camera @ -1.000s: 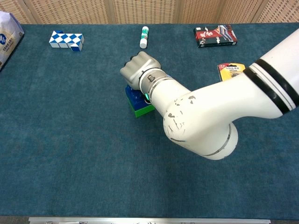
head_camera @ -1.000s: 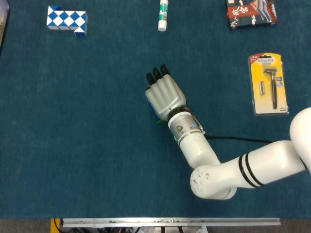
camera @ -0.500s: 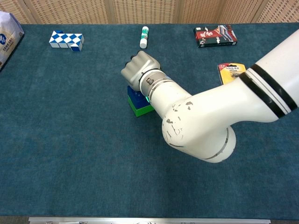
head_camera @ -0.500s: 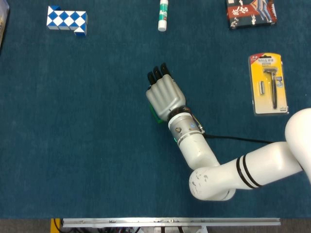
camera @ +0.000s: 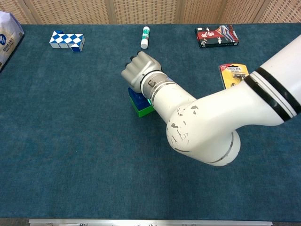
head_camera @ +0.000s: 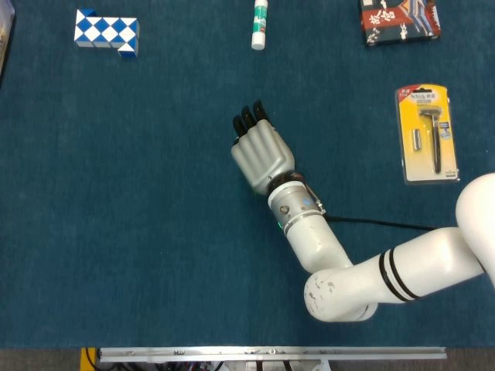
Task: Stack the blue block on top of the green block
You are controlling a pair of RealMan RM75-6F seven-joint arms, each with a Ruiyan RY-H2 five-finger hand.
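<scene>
Your right robot hand (camera: pixel 139 71), fingers curled, sits directly over the blue studded plastic block (camera: pixel 135 96), already seated on the green plastic block (camera: pixel 142 111); grip undeterminable. Lift straight up.

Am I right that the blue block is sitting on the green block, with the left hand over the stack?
Not quite: it is the right hand over the stack, not the left, which neither view shows. The chest view shows the blue block sitting on the green block, partly hidden under that hand.
</scene>
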